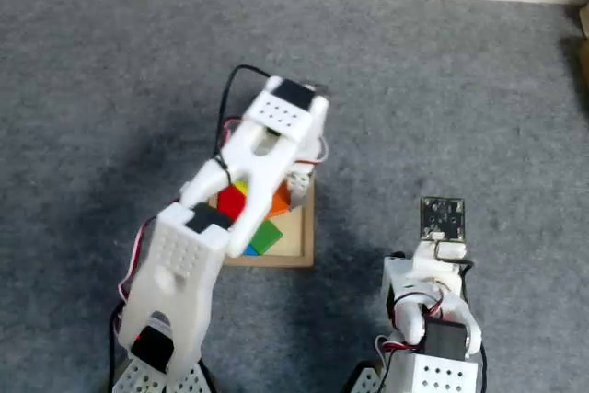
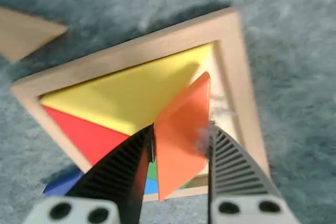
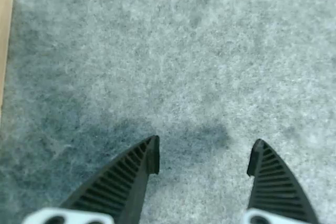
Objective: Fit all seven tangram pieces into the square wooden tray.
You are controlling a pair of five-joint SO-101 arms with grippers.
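The left gripper, clamped on an orange parallelogram, holds it tilted over the wooden tray at mid-frame, likely to seat it beside the yellow piece. The right gripper, jaws apart, hangs over the worktop at lower right.

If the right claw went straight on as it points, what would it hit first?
Probably the bare grey mat; the open right claw points at it, nothing between. The wooden edge lies off that line.

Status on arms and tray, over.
Left gripper shut on orange parallelogram over square wooden tray. Right gripper open, empty. Yellow triangle, red triangle already in tray.
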